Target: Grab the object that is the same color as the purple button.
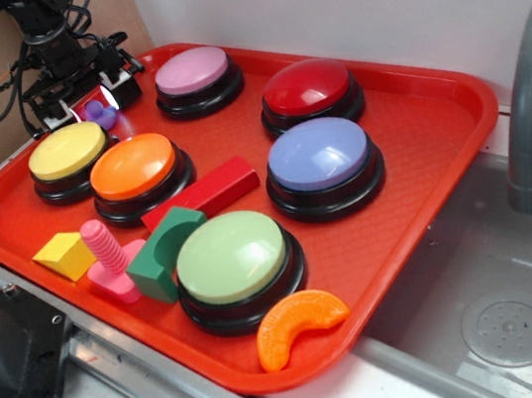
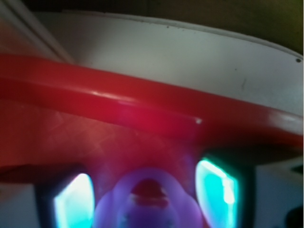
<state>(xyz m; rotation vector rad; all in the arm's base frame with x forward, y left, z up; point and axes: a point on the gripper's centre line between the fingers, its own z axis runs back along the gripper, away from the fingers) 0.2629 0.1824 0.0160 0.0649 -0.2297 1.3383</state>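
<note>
1. The claw (image 1: 95, 106) is down at the far left corner of the red tray (image 1: 435, 124), with the tiny purple duck (image 1: 101, 113) between its two fingers.
2. In the wrist view the duck (image 2: 147, 199) fills the gap between the glowing teal finger pads (image 2: 216, 192), one on each side of it; whether the pads actually press on it I cannot tell, so the claw is partly closed around the duck at most.
3. The duck appears to sit low at the tray floor, just beyond the yellow button (image 1: 68, 153), which lies just in front of the claw.
4. The periwinkle purple button (image 1: 320, 156) stands well away from the claw, towards the right half of the tray.
5. The mauve button (image 1: 193, 72) is just to the claw's right; the red button (image 1: 308, 88) is farther right.
6. The orange button (image 1: 133, 167) is in front of the claw, past the yellow one.
</note>
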